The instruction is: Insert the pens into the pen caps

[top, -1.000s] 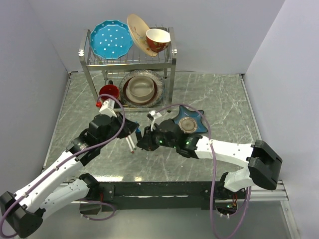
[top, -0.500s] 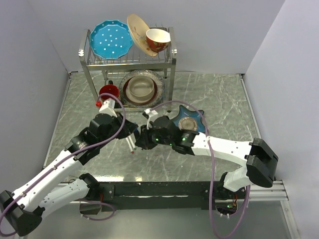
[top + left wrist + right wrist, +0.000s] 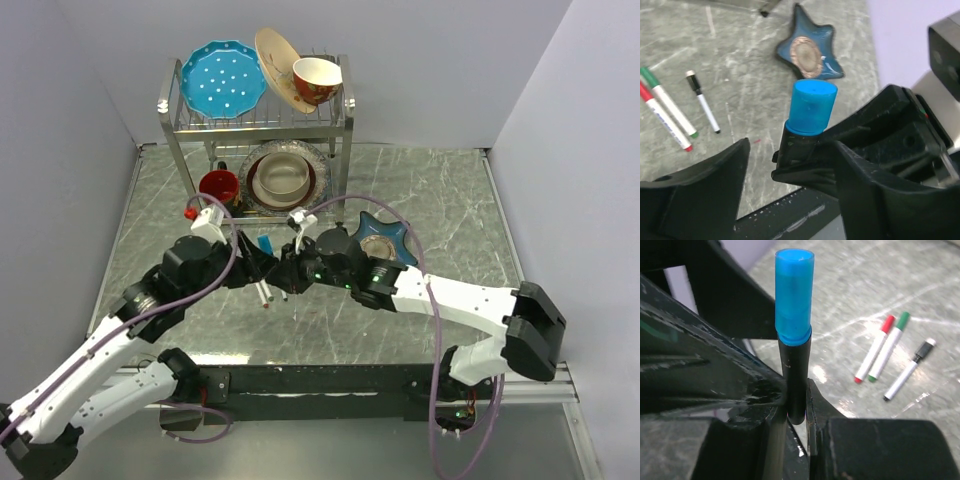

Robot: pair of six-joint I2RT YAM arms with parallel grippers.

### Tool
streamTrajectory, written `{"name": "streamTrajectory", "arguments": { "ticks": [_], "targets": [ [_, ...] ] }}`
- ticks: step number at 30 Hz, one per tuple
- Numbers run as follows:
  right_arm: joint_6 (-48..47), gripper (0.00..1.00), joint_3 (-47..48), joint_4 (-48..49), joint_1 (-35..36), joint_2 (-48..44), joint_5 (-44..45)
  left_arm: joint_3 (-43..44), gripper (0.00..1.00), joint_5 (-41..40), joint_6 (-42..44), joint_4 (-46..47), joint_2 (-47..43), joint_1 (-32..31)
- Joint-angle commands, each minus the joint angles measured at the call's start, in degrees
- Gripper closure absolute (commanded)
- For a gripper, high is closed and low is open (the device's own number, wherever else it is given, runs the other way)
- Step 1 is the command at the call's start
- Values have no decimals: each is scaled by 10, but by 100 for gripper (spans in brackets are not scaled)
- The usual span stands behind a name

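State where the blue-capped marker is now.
Right wrist view: the marker stands upright in the right gripper, with three white pens on the table to its right.

Short dark marker [image 3: 796, 370]: lower barrel held by the right gripper [image 3: 796, 407]; upper end covered by blue plastic cap [image 3: 794, 295]. Slim white pen with red cap [image 3: 665, 120]: cap end cut by left wrist view's edge. Left arm [image 3: 105, 350]: base cropped at overhead view's corner.
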Motion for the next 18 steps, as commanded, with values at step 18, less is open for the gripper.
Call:
{"name": "streamTrajectory", "arguments": {
  "ticks": [18],
  "targets": [
    [27,100,-125,187,0,-200,-227,18,23,258,67,231,-100,-3]
  ]
}}
